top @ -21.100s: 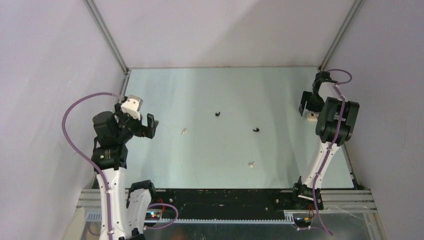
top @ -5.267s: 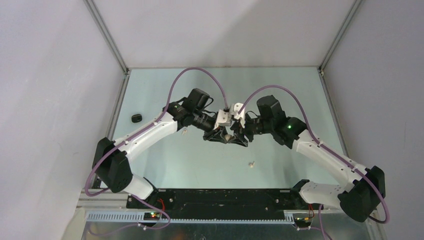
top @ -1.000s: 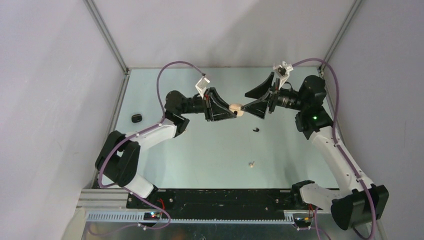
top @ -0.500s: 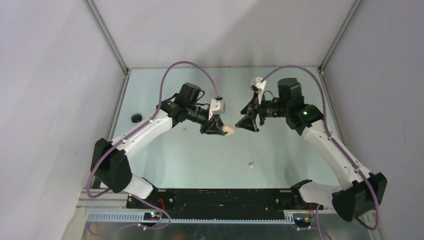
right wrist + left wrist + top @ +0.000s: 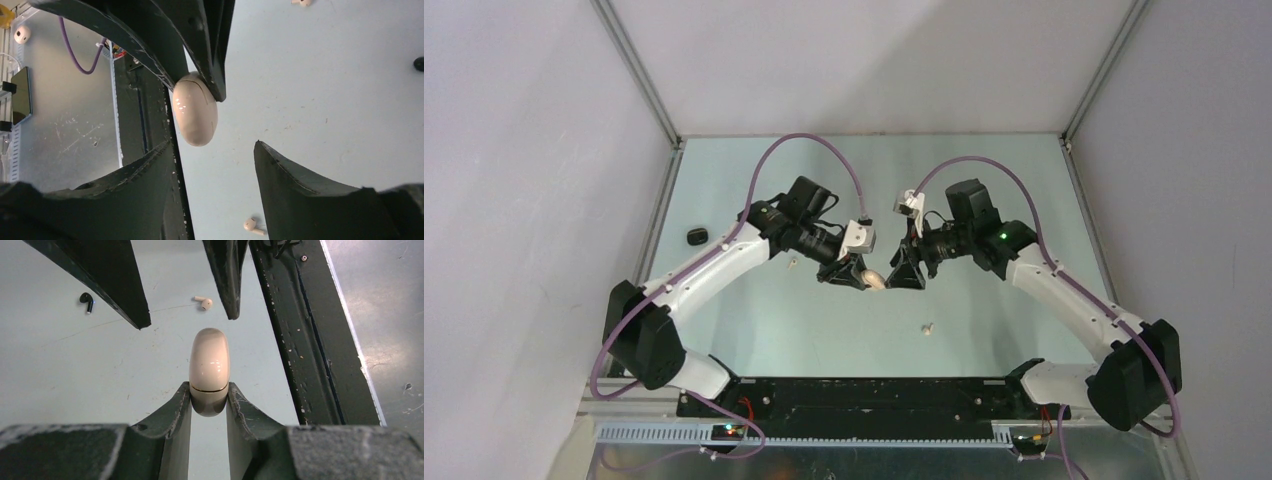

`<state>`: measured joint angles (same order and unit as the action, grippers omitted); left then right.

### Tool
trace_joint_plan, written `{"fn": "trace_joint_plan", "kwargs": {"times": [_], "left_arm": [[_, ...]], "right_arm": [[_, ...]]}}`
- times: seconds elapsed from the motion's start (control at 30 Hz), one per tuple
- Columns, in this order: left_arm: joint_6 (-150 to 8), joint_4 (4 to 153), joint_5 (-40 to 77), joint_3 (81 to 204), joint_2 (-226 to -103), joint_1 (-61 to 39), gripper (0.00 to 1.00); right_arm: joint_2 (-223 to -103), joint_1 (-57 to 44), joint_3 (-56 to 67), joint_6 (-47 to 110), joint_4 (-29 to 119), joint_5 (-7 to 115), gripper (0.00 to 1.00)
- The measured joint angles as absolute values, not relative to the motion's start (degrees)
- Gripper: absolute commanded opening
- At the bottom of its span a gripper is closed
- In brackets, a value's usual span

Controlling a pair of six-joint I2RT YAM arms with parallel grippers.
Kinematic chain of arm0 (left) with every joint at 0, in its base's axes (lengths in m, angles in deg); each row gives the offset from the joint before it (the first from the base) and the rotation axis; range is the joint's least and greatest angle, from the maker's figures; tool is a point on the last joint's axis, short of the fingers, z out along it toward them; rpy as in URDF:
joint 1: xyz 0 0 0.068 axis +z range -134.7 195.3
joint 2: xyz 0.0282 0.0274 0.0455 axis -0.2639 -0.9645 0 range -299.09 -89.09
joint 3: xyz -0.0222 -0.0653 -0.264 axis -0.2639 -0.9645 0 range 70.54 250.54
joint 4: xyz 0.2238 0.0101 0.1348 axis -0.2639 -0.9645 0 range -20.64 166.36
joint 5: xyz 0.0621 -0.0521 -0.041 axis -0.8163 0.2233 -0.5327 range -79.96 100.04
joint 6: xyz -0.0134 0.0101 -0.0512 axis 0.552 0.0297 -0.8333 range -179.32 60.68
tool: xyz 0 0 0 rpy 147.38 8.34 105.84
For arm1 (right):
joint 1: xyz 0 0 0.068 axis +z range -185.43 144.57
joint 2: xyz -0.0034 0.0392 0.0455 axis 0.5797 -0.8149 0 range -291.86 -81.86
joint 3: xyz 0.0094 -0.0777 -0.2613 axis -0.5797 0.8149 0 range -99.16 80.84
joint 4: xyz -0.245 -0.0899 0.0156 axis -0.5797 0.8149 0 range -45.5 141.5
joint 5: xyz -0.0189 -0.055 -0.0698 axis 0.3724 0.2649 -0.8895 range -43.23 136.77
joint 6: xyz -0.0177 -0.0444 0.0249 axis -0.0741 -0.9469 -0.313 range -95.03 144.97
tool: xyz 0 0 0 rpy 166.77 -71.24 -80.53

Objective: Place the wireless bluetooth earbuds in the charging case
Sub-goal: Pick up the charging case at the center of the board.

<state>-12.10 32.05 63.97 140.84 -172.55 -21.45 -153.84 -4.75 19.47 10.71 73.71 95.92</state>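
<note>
The left gripper (image 5: 209, 390) is clamped narrowly on a glossy cream-white, egg-shaped plastic charging case (image 5: 209, 357). Both fingertips pinch its rear end just behind the thin seam. The lid is down, and the rest of the case juts forward in the air above the pale blue-green tabletop (image 5: 824, 180), near its middle. The right gripper (image 5: 212, 145) faces it from the opposite side with its jaws spread wide. The free end of the case sits at the mouth between the two black fingers and touches neither of them in the wrist views.

The earbuds that show lie loose on the table. One cream-white earbud with a short stem (image 5: 928, 327) rests on the near side, between the two grippers and the black base rail (image 5: 874, 395). A second cream-white earbud (image 5: 792, 263) lies just beside the left arm's forearm. A small black earbud (image 5: 87, 301) appears in the left wrist view beyond one of the right gripper's fingers, well apart from the cream-white one near the rail.

A small dark rounded object (image 5: 696, 236) sits near the table's left edge, far from both grippers; what it is cannot be told from overhead
</note>
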Motion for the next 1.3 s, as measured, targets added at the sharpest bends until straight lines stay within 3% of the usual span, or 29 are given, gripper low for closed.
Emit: {"fn": "trace_joint_plan", "kwargs": {"times": [1.07, 1.3], "left_arm": [[-15.7, 32.6, 67.6, 141.6, -174.4, -22.8, 0.03], [-15.9, 32.5, 68.5, 141.6, -174.4, -22.8, 0.03]], "right_arm": [[-152.1, 0.6, 22.9, 10.8, 68.0, 98.0, 0.48], [-152.1, 1.3, 22.9, 9.6, 68.0, 96.6, 0.36]]}}
